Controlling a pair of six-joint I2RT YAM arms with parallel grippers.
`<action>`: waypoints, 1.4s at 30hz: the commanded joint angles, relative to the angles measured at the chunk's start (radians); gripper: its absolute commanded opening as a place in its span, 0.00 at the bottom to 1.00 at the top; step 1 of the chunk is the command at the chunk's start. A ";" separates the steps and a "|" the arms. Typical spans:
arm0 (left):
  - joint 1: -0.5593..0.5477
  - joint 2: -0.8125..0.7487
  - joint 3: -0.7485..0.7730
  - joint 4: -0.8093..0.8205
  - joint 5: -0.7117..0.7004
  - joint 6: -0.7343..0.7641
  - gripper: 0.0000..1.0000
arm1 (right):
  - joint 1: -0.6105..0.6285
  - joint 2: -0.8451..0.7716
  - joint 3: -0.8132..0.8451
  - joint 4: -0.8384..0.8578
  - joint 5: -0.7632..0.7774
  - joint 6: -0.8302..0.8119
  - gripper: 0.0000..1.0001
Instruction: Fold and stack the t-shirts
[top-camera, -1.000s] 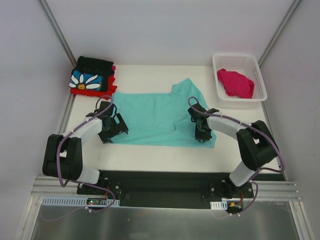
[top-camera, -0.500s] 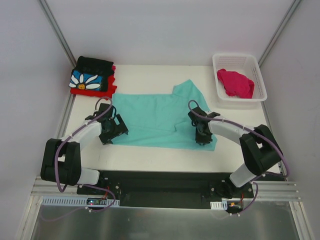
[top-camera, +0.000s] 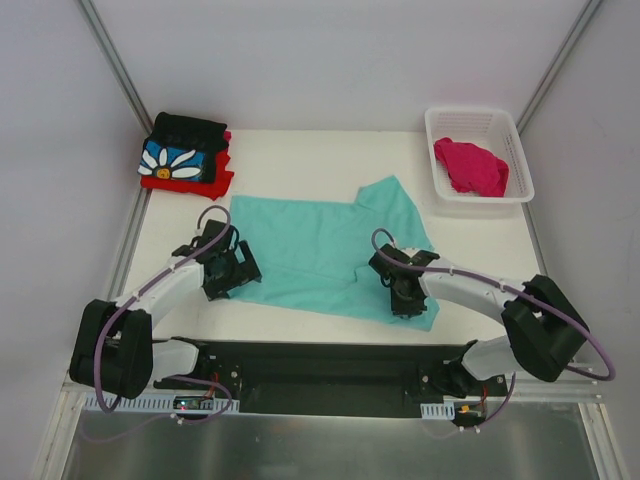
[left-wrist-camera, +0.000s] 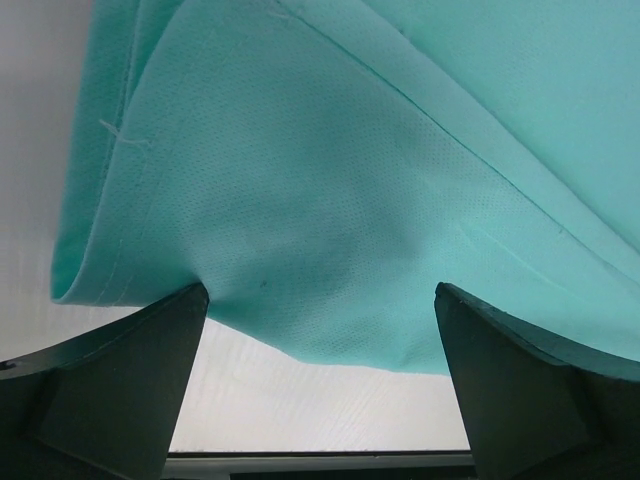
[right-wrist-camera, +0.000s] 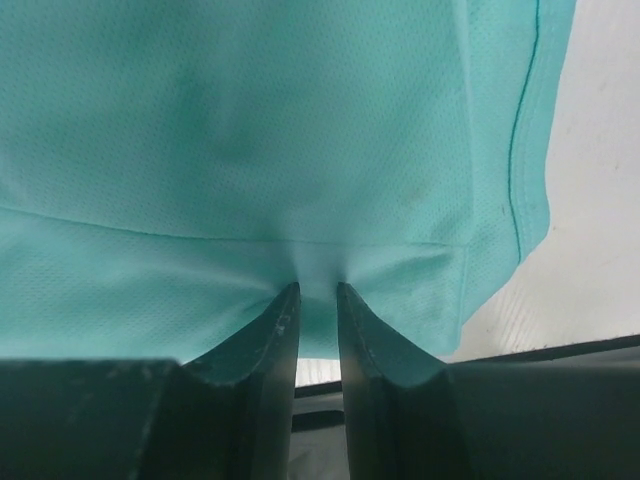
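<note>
Table (top-camera: 300, 150): white, the widest thing before me, carrying all the rest.
Mint-teal shirt (top-camera: 310, 250): spread flat across the table's middle between my two arms, one sleeve pointing toward the far right. Its near edge lies close to the table's front edge.
Basket (top-camera: 470, 112): white lattice at the far right corner, only a narrow gap from the mint-teal shirt.
Black daisy shirt (top-camera: 180, 155): folded at the far left corner, lying on top of the red shirt (top-camera: 200, 187), whose edge shows along the near side.
Magenta shirt (top-camera: 472, 165): crumpled inside the basket.
My right gripper (top-camera: 402, 295): at the mint-teal shirt's near right corner — fingers (right-wrist-camera: 280, 330) drawn nearly together, pinching a puckered bit of the hem.
My left gripper (top-camera: 232, 272): at the near left corner, fingers (left-wrist-camera: 150, 340) spread wide — the folded-over cloth edge lies between them, not clamped.
</note>
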 joint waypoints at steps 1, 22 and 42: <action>-0.073 0.006 -0.080 -0.164 0.019 -0.063 0.99 | 0.017 -0.075 -0.036 -0.077 0.036 0.056 0.25; -0.103 -0.030 -0.052 -0.281 -0.108 -0.140 0.99 | 0.008 -0.173 -0.107 -0.163 0.096 0.096 0.26; -0.172 -0.174 0.021 -0.433 -0.142 -0.205 0.99 | 0.059 -0.284 -0.041 -0.285 0.142 0.136 0.28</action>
